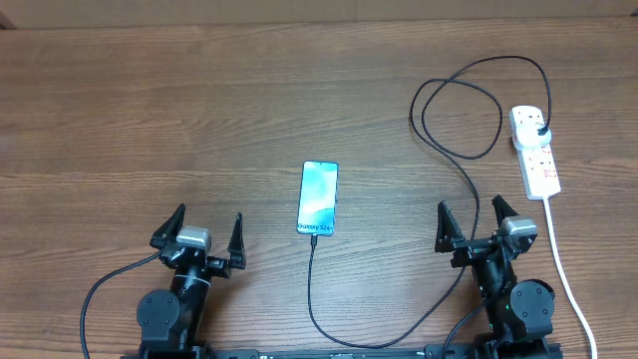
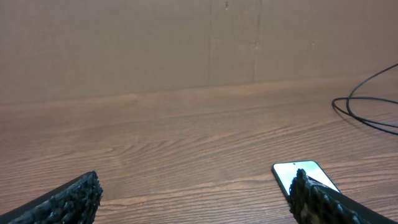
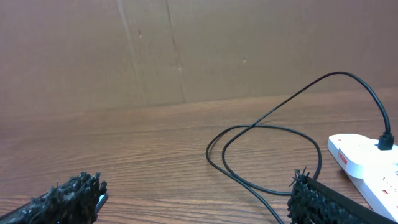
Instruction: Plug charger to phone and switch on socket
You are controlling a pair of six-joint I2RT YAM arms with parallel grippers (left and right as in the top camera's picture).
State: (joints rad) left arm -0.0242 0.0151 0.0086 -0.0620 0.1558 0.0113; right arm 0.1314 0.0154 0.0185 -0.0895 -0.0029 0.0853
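**Jaws.** The left gripper (image 1: 209,221) and the right gripper (image 1: 469,211) both stand with jaws spread wide and nothing between them. Each is well above the wooden table (image 1: 150,100) near its front edge, well apart from the other.

**Socket and contents.** The socket (image 1: 534,152), a white power strip, lies at the far right. A black plug (image 1: 541,132) sits in an outlet near its far end. The strip's white lead (image 1: 560,254) runs toward the front right corner, passing just beside the right arm.

**Surroundings.** The phone (image 1: 318,197) lies flat and face up between the two grippers, a little farther back, with its screen lit. The charger (image 1: 310,279) meets the phone's near edge, curves along the front edge, passes the right gripper, loops on the table and ends at the plug. Whether its tip is fully seated cannot be told. A brown board (image 2: 124,50) backs the table.

**Writing.** Small text at the screen's near end appears to begin "Galaxy"; the rest is too small to read.
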